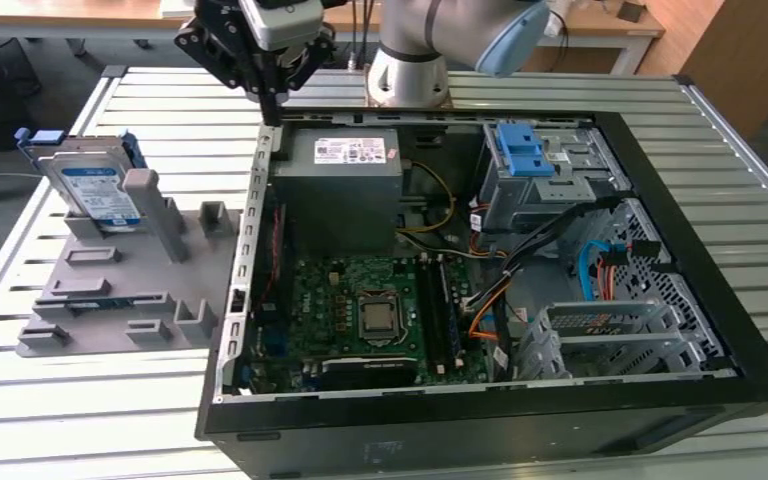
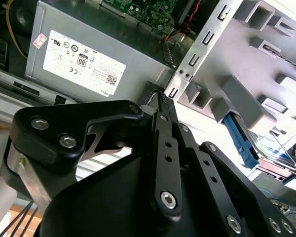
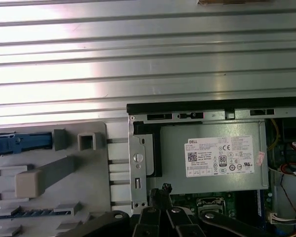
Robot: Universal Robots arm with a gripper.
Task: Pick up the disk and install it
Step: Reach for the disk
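STEP: pickup not begun, nothing held | gripper [image 1: 271, 108] pressed together, hovering at the computer case [image 1: 491, 412] far corner by the power supply [image 1: 344, 190] | disk [image 1: 97, 190] upright in grey fixture [image 1: 117, 300], exterior view's left, well apart | NEED: spread fingers first.

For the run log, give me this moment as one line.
end effector: shut, empty, by case corner | disk: upright in rack, untouched | install: not done

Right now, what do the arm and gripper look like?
The arm is pale grey and tubular, with a light-blue joint cap. The gripper is black metal: hinged link bars dotted with silver screws, tapering to narrow ends.
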